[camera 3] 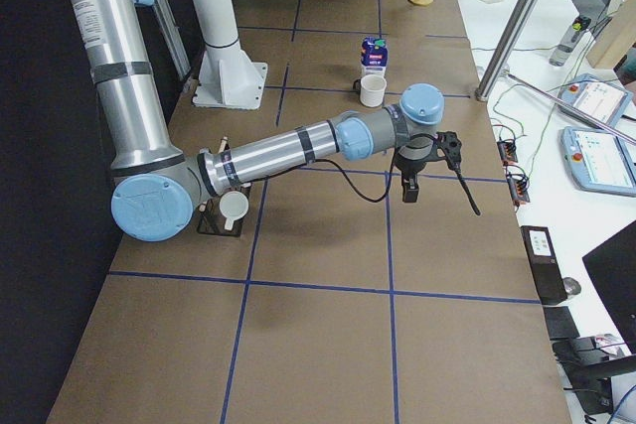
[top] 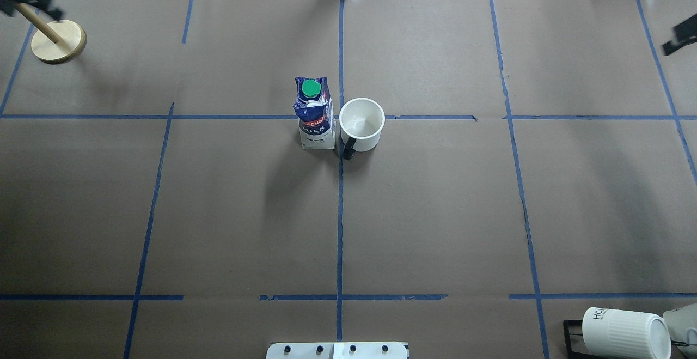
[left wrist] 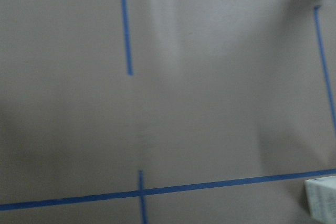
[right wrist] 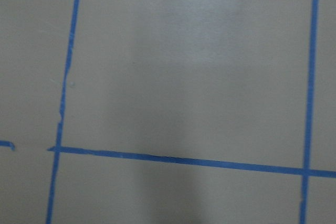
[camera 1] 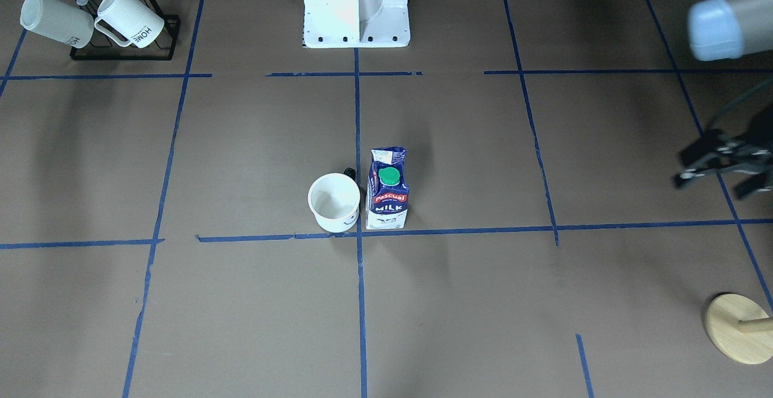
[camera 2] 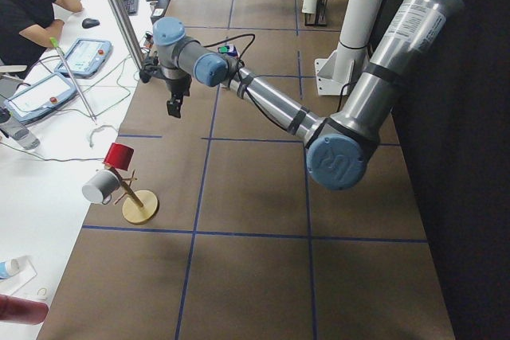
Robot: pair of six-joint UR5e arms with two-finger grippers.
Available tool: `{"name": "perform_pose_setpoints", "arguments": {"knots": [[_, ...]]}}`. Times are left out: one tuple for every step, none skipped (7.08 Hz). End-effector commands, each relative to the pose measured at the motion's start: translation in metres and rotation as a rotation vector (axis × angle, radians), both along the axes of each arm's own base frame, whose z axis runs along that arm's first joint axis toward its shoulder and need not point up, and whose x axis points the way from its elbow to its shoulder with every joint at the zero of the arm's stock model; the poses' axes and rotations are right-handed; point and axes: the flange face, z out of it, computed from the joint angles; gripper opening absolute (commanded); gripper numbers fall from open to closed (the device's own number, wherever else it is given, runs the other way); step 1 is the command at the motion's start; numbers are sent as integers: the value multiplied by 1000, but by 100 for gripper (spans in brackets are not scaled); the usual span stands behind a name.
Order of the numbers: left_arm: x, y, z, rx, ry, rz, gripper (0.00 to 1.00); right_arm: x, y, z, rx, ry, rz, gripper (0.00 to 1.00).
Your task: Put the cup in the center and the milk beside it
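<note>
The table (top: 435, 212) is covered in matt brown paper, faintly creased, crossed by blue tape (top: 339, 212) with a slight sheen. The cup (top: 365, 141) is smooth, glossy white, ceramic by its look. Seen from overhead, the milk (top: 317, 125) at the cup's nine o'clock is printed carton board, crumpled at the top, with a green plastic cap (top: 311, 87). At that view's ten o'clock stands a stand (top: 59, 43) of pale bare wood. The right arm (camera 3: 278, 154) is brushed metal with blue plastic joint caps.

The table (top: 435, 212) is covered in brown paper and blue tape lines (top: 339, 212). A white desk (camera 3: 581, 225) is placed beside it.
</note>
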Motion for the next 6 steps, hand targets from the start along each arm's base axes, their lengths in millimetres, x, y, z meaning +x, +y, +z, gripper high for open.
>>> {"name": "perform_pose_setpoints", "arguments": {"knots": [[-124, 3, 125, 71, -81, 87, 100, 63, 20, 49, 2, 32, -66, 100], [-127, 2, 135, 53, -82, 87, 100, 68, 26, 57, -6, 37, -66, 100], [-124, -4, 128, -31, -77, 92, 100, 67, 29, 59, -9, 41, -69, 100], [-131, -14, 109, -95, -80, 89, 100, 57, 26, 56, -8, 38, -86, 100], [-141, -12, 109, -90, -80, 76, 100, 43, 23, 55, -18, 41, -111, 100], [-141, -3, 122, -111, -75, 77, 100, 43, 24, 52, -13, 38, -111, 100]]}}
